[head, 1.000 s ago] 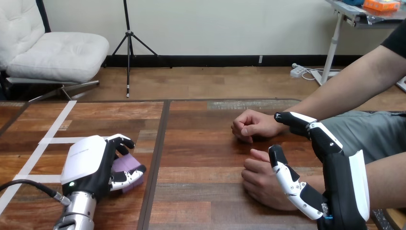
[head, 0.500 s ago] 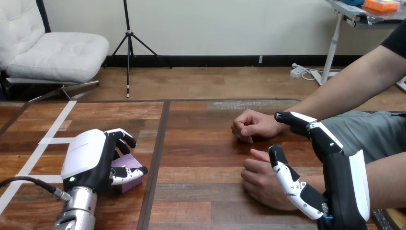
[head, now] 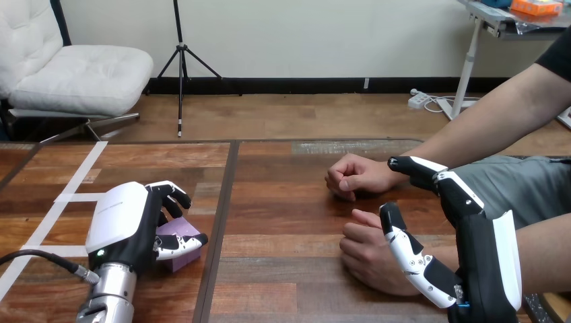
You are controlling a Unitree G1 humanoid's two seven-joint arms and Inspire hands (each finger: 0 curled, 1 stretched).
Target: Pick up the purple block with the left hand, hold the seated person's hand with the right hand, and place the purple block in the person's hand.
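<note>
Head view: purple block (head: 174, 231) more exposed

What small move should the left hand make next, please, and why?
Probably lift the left hand slightly: its fingers and thumb curl round the purple block, which appears to rest on the table. A small lift would test the hold before carrying it toward the person's nearer hand.

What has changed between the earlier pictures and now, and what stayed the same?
The left hand shifted slightly forward, away from the robot, fingers and thumb curled round the purple block, which shows more now; whether it left the table I cannot tell. Unchanged: the open right hand beside the person's nearer hand, and the person's farther hand.
</note>
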